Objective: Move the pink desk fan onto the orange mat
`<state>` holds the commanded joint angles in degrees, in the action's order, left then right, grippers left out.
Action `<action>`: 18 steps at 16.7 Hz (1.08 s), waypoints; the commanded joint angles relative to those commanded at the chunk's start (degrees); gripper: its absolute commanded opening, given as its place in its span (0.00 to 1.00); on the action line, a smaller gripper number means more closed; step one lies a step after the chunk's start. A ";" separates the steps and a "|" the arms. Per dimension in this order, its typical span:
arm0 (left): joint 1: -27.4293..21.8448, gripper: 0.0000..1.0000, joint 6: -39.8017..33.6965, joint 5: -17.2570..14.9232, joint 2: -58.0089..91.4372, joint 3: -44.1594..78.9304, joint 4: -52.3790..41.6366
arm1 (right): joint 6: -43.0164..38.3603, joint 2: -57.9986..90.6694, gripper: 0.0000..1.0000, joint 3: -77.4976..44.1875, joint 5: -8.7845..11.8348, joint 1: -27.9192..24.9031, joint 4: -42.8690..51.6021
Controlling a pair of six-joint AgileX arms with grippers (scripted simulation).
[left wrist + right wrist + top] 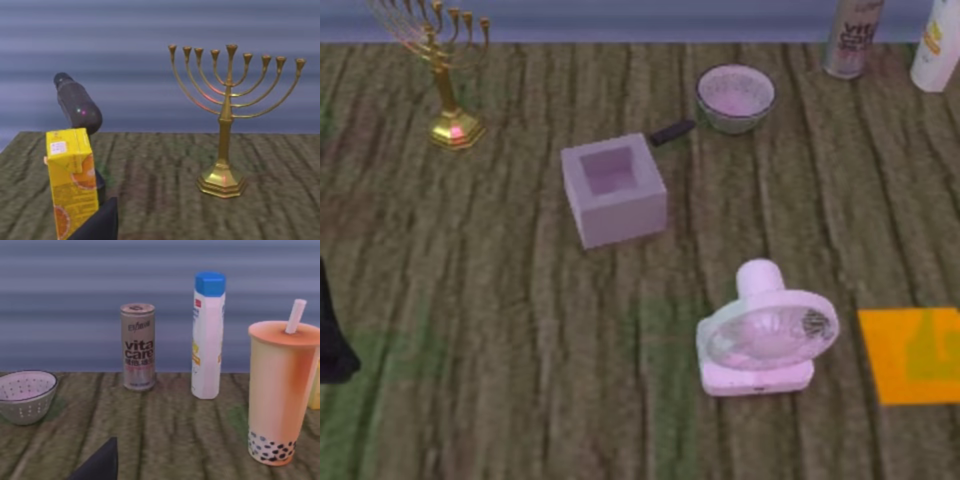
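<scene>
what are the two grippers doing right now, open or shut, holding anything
Left gripper: parked at the table's left edge, holding nothing visible; open or shut cannot be told.
Right gripper: only a dark tip shows in its wrist view; cannot be told.

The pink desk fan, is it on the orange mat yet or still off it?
Off it. In the top view the pink desk fan stands on bare table, left of the orange mat, with a gap between them.

Flat bright orange square mat (912, 354) cut off by the top view's right edge; tall printed can (852, 38) cropped at its top edge.
</scene>
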<state>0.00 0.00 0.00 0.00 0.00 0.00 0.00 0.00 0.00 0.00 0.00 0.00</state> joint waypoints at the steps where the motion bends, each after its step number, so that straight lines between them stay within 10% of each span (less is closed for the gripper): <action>1: 0.00 1.00 0.00 0.00 0.00 0.00 0.00 | 0.00 0.00 1.00 0.00 0.00 0.00 0.00; 8: 0.00 1.00 0.00 0.00 0.00 0.00 0.00 | 7.55 12.58 1.00 -11.89 0.17 -5.70 11.10; 18: 0.00 1.00 0.00 0.00 0.00 0.00 0.00 | 33.89 65.02 1.00 -59.29 -0.05 -25.45 50.68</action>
<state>0.00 0.00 0.00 0.00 0.00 0.00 33.89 65.02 -59.29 -0.05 -25.45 50.68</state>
